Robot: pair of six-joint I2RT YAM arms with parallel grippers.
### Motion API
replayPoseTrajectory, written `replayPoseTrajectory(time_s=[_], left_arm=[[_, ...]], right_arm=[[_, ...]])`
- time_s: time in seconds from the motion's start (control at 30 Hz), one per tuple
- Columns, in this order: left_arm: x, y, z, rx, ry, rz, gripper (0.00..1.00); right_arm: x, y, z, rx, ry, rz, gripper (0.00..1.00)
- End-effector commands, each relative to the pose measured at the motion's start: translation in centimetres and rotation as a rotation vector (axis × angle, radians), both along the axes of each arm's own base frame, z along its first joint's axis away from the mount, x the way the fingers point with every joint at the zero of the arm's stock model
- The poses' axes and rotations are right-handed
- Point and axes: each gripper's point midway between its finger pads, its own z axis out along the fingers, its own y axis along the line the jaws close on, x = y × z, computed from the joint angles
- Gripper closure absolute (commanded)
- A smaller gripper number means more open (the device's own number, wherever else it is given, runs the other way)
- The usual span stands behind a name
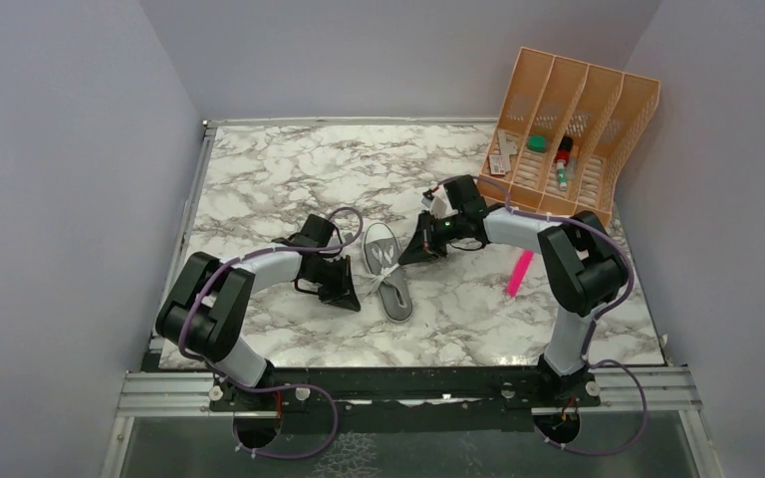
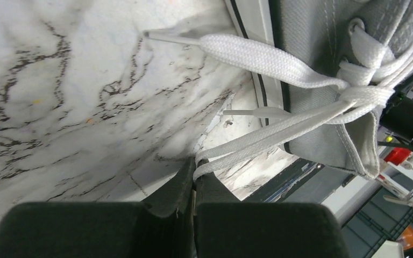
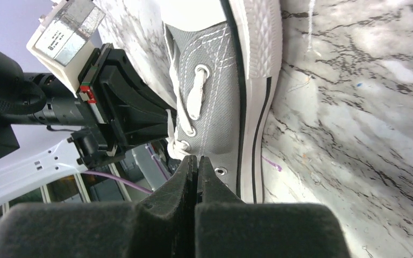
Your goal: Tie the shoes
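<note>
The grey sneaker [image 1: 386,271] lies on the marble table between my arms, its white toe cap pointing away from me. My left gripper [image 1: 346,292] is at its left, shut on a doubled white lace strand [image 2: 258,141]. This strand runs taut from the fingertips [image 2: 185,174] to a knot [image 2: 361,97] at the shoe's tongue. A loose lace end [image 2: 258,56] lies on the table. My right gripper [image 1: 416,251] is at the shoe's right side. It is shut, with its tips [image 3: 194,159] against the lace bunch [image 3: 180,146] by the top eyelets.
An orange file organiser [image 1: 568,129] with small items stands at the back right. A pink marker [image 1: 520,271] lies right of the right gripper. Grey walls close in the table on both sides and at the back.
</note>
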Motion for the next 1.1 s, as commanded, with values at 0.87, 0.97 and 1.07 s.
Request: replayPoseTrajectory(time_s=[0.87,0.97,1.07], left_arm=[[-1.8,7.2,-5.0,0.44,0.121,0.1,1.0],[-1.6,7.6,-5.0,0.458,0.113,0.112,1.0],[-0.3,7.7,-3.9,0.444,0.067,0.13,0.92]], right_arm=[[4.6,-7.4,-1.6,0.059,0.034,-0.432,1.0],[4.7,-7.2,-1.4,0.067,0.014,-0.399,1.0],[4.4,-6.3,-0.6,0.058,-0.023,-0.267,1.0]])
